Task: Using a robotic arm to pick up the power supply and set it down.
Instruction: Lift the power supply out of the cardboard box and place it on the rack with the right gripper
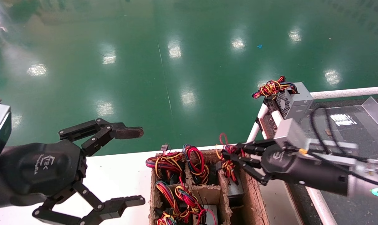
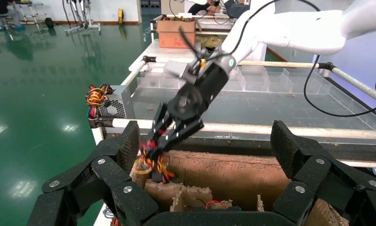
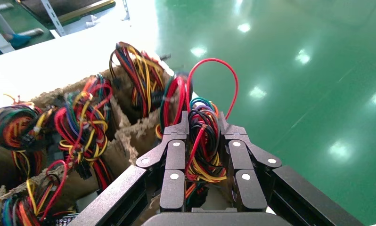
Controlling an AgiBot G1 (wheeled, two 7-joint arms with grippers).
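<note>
Right, your right gripper (image 1: 229,157), black with linkage fingers on a silver-grey forearm, sits at the 3 o'clock edge of the brown cardboard divider box (image 1: 254,200). Its wrist view shows what the head view hides: both fingers (image 3: 174,160) pinched onto a bundle of red, yellow, orange and black wires (image 3: 202,146). Those wires run down into the rightmost compartment, where only a dark corner of the grey metal power supply (image 1: 236,190) shows, so you cannot tell how deep it sits. The cardboard wall is close at 3 o'clock, with the white pipe rail (image 1: 257,125) just beyond. At 1 o'clock, a second grey box with a perforated vent face (image 1: 293,101) rests on the rail corner. Your left gripper (image 1: 132,165) hovers spread wide over the white table (image 1: 120,175) at 9 o'clock. Open green floor (image 1: 176,62) lies from 10 to 1 o'clock.
</note>
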